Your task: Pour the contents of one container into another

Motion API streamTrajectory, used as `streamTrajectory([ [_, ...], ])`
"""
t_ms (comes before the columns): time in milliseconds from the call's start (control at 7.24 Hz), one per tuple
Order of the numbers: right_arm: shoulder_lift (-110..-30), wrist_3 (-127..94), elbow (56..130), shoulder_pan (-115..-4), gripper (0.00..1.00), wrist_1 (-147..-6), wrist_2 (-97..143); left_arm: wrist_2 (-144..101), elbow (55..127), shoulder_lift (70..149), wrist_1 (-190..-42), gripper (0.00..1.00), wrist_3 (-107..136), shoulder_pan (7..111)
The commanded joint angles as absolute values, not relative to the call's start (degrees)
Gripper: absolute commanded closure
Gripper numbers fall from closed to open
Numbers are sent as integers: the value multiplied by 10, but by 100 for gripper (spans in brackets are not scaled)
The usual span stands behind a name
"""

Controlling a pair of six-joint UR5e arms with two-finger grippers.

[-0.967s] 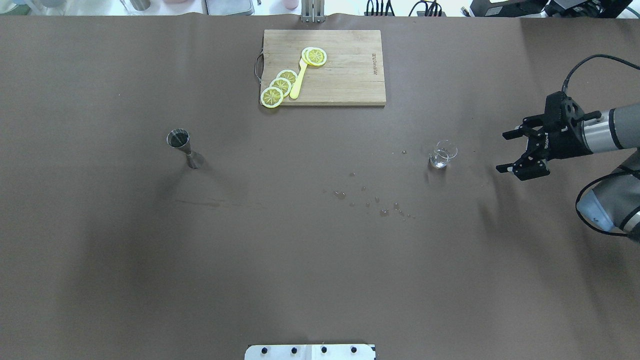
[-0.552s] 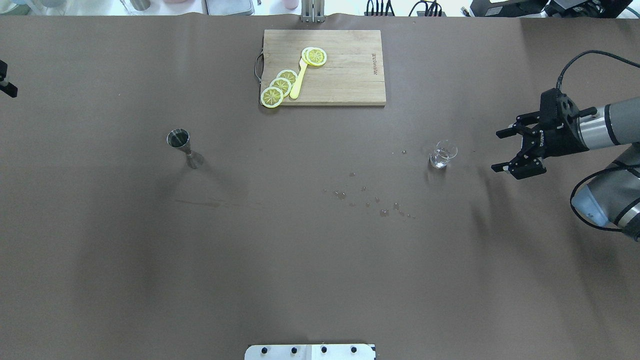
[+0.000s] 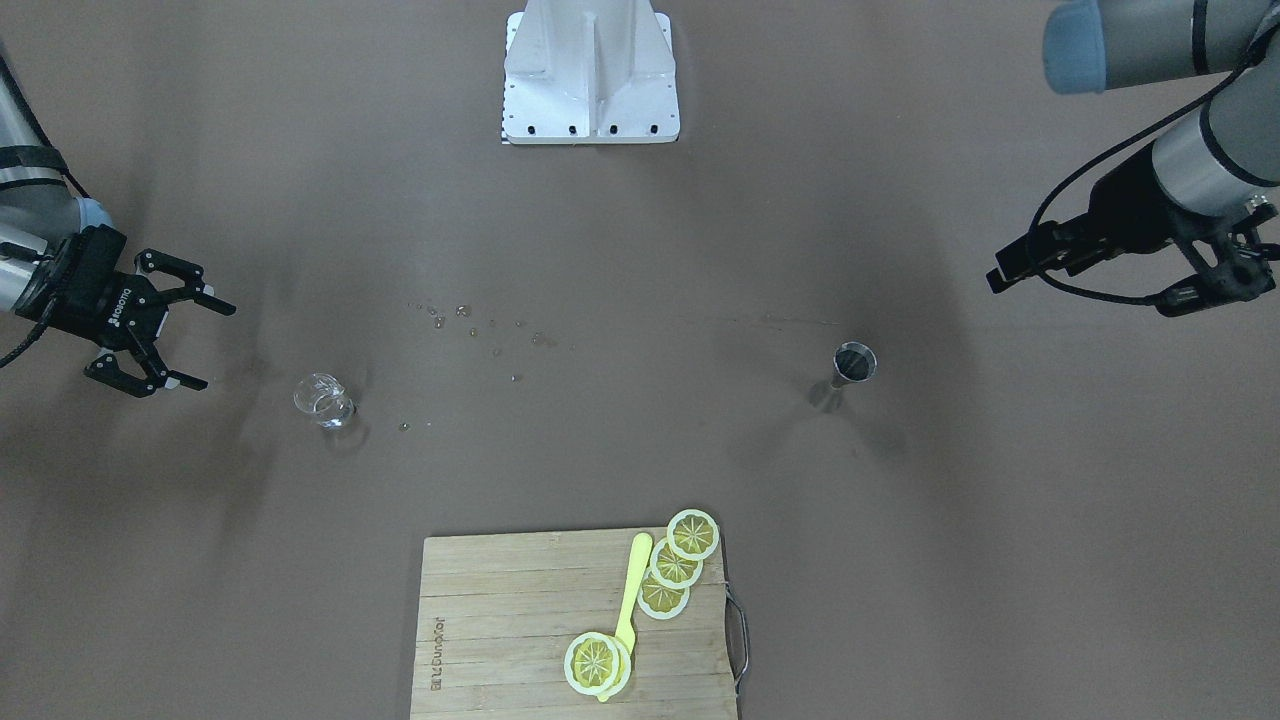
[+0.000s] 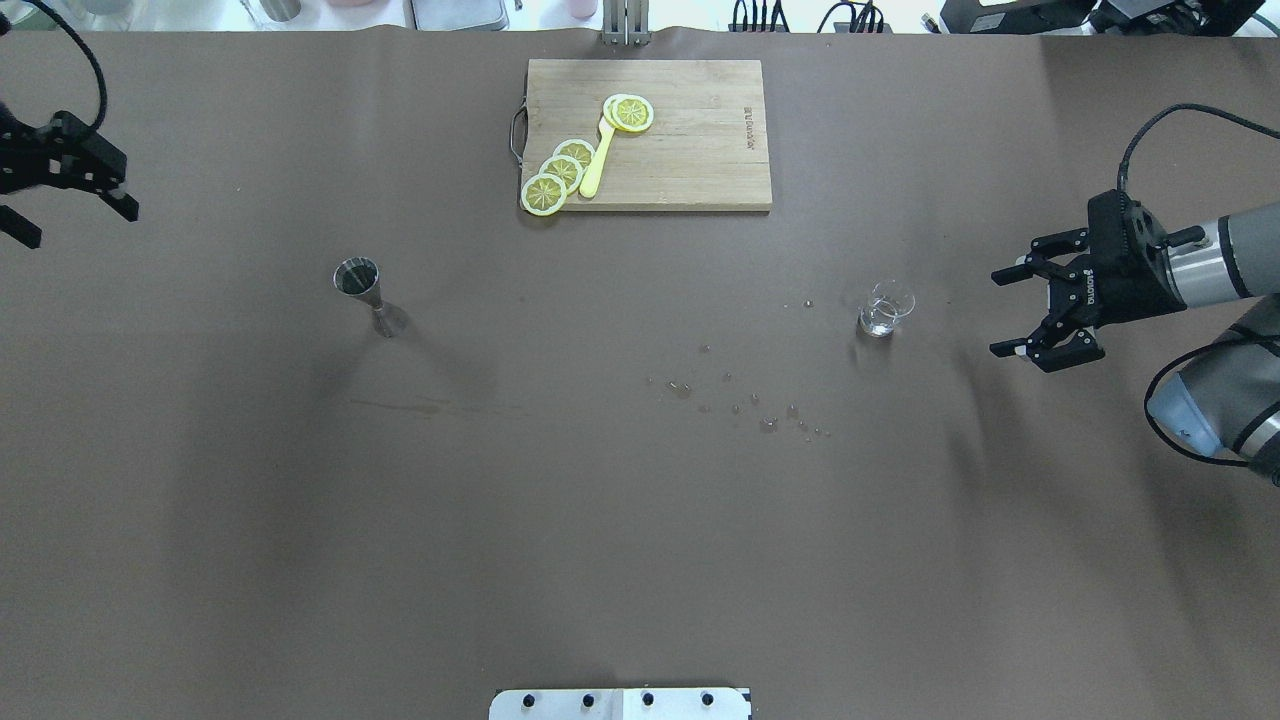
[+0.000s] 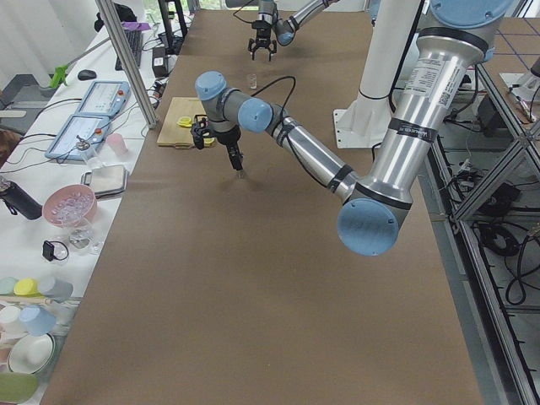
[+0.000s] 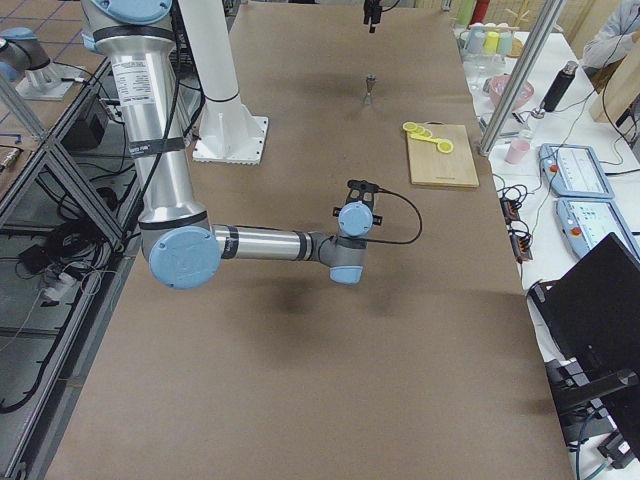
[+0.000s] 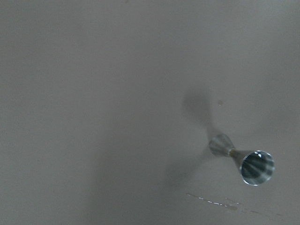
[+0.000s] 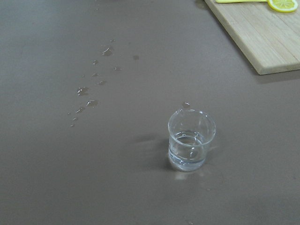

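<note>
A small clear glass (image 4: 885, 308) (image 3: 322, 400) with a little water stands on the brown table, right of centre in the overhead view. My right gripper (image 4: 998, 312) (image 3: 212, 346) is open just right of it, fingers pointing at the glass and apart from it. The right wrist view shows the glass (image 8: 191, 145) upright. A metal jigger (image 4: 360, 283) (image 3: 853, 365) (image 7: 246, 161) stands upright on the left. My left gripper (image 4: 80, 226) (image 3: 1085, 292) hangs open and empty at the far left edge, well away from the jigger.
A wooden cutting board (image 4: 700, 160) at the table's far side carries lemon slices (image 4: 560, 172) and a yellow utensil (image 4: 597, 165). Water droplets (image 4: 760, 410) dot the table between the glass and the centre. The robot's base plate (image 4: 620, 703) sits at the near edge.
My left gripper has come into view from the left edge and moved right. The right gripper has shifted only slightly beside the glass. Glass and jigger have not moved.
</note>
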State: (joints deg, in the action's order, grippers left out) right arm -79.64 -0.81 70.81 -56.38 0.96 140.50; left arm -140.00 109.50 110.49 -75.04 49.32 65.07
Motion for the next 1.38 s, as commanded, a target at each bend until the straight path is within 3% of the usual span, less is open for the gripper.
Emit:
streamTrajectory([
  [0, -776, -6, 674, -563, 1, 47, 1382, -1391, 1131, 1118, -751, 2, 538, 627],
  [829, -720, 56, 616, -530, 1, 47, 1345, -1070, 1233, 1153, -802, 2, 792, 370],
  [1243, -715, 57, 608, -519, 1, 47, 1365, -950, 1276, 1084, -859, 2, 849, 316],
])
